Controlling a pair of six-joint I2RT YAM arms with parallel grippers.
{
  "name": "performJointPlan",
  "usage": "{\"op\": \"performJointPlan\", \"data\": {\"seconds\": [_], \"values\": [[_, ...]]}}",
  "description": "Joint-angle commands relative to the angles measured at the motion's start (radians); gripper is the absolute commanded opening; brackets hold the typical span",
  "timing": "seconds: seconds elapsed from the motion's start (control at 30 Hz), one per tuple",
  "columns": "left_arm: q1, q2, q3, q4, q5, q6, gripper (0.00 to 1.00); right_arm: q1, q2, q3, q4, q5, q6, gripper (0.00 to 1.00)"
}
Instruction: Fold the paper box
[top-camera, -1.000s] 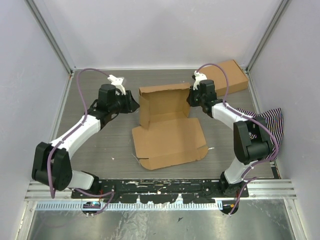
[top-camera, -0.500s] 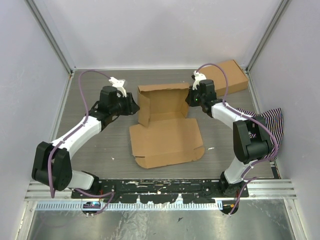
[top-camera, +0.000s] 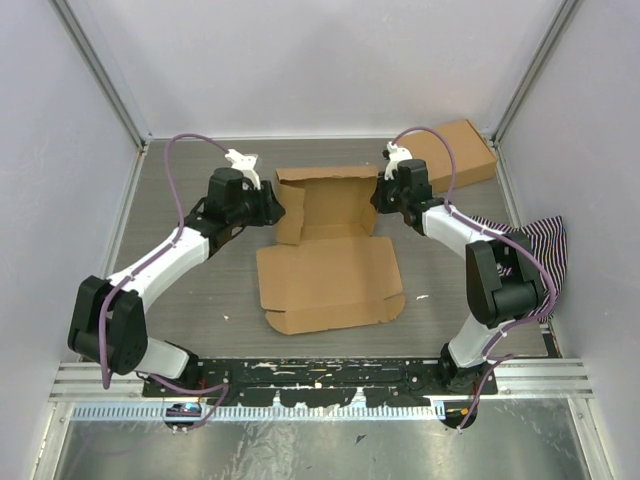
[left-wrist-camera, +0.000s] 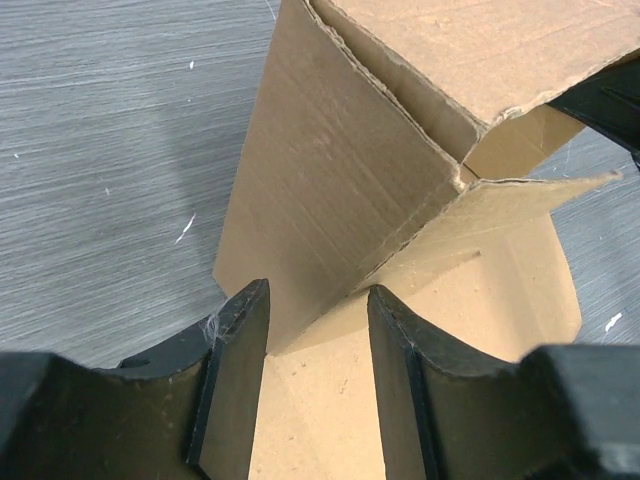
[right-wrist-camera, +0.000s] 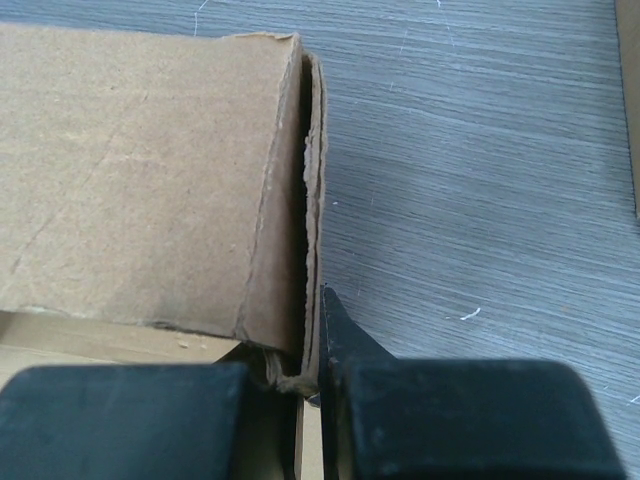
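Observation:
The paper box (top-camera: 325, 285) lies mid-table with its front panel flat and its back and side walls standing. My left gripper (top-camera: 274, 210) is open at the box's left wall. In the left wrist view the jaws (left-wrist-camera: 318, 292) straddle the lower corner of that wall (left-wrist-camera: 340, 170) without closing on it. My right gripper (top-camera: 381, 198) is shut on the box's right wall. In the right wrist view (right-wrist-camera: 312, 335) the doubled cardboard edge (right-wrist-camera: 312, 180) runs between the fingers, beside the back wall (right-wrist-camera: 140, 170).
A compact flat brown carton (top-camera: 460, 150) lies at the back right corner. A black-and-white striped cloth (top-camera: 535, 245) lies at the right wall beside my right arm. Grey enclosure walls stand on three sides.
My left gripper moved right onto the box's left wall. The box shifted a little left and its flat panel squared up. My right gripper kept its hold.

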Motion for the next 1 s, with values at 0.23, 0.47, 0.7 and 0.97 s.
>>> {"op": "performJointPlan", "data": {"seconds": [0.23,0.47,0.7,0.97], "values": [[-0.014,-0.005,0.011,0.022,-0.092,0.0,0.52,0.011,-0.029,0.027,-0.01,-0.028,0.019,0.03],[-0.026,0.078,0.071,-0.015,-0.208,-0.013,0.54,0.029,-0.063,0.019,-0.03,-0.021,0.023,0.03],[-0.056,0.141,0.093,0.027,-0.329,-0.006,0.51,0.072,-0.103,0.003,-0.061,0.001,0.032,0.02],[-0.071,0.293,0.381,-0.453,-0.748,-0.038,0.0,0.098,-0.135,0.046,-0.198,0.118,0.155,0.01]]}}
